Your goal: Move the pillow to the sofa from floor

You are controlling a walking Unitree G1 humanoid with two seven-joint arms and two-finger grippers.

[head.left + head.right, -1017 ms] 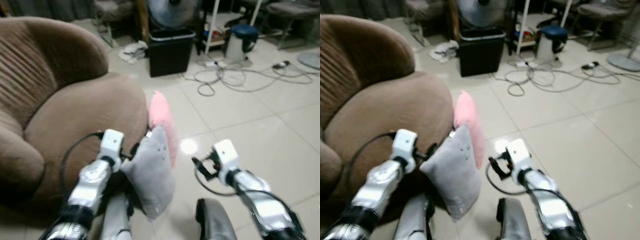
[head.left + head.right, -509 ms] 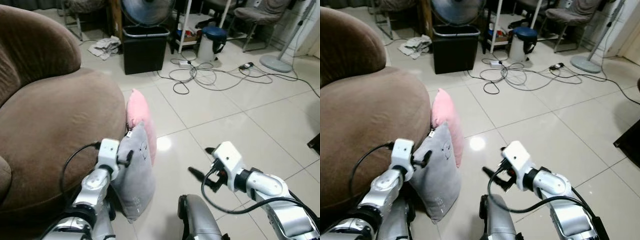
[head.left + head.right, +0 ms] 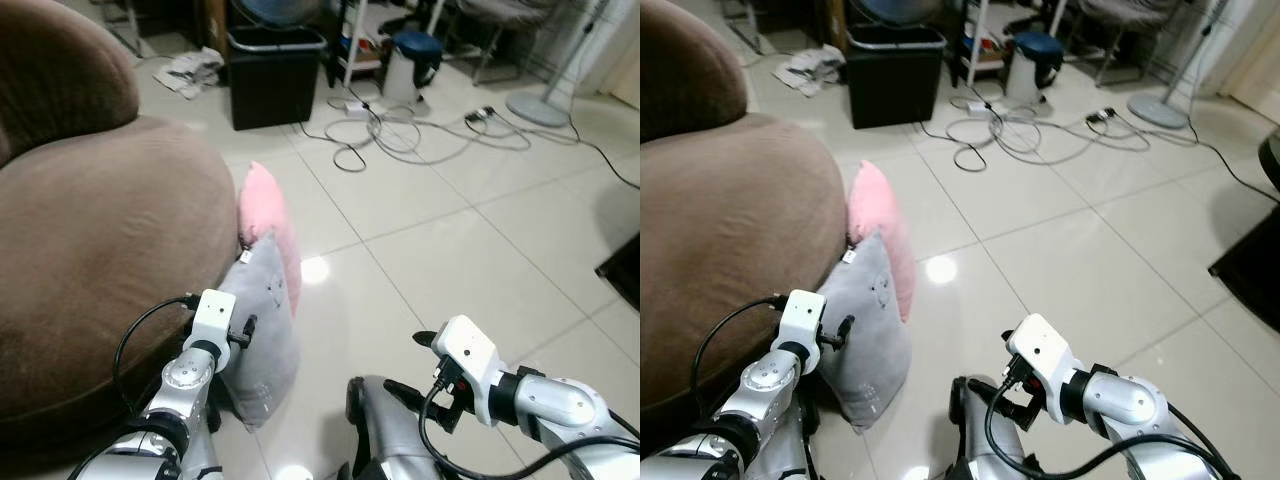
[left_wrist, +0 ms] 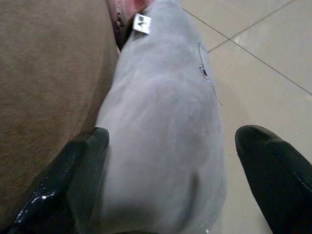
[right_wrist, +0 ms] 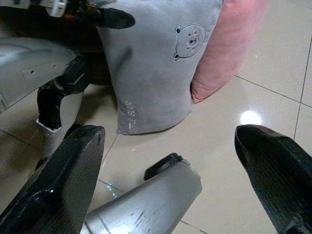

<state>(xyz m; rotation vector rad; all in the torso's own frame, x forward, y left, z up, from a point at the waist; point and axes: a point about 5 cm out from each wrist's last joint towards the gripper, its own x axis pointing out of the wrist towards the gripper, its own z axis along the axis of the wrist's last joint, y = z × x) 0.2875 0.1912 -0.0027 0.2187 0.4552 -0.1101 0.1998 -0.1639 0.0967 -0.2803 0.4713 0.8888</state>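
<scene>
Right wrist view: the grey pillow (image 5: 156, 68) stands on the tiled floor (image 3: 450, 260) against the brown sofa (image 3: 90, 260), bearing a bear-face outline and unreadable lettering. The left gripper (image 4: 170, 165) straddles it, fingers wide. The right gripper (image 5: 165, 170) hangs spread wide nearby.

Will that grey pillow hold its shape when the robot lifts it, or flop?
The grey pillow looks plump and soft, so it would probably sag and feel light. Leaning against the sofa beside the pink pillow, it may tip if nudged. The open left gripper straddles it.
</scene>
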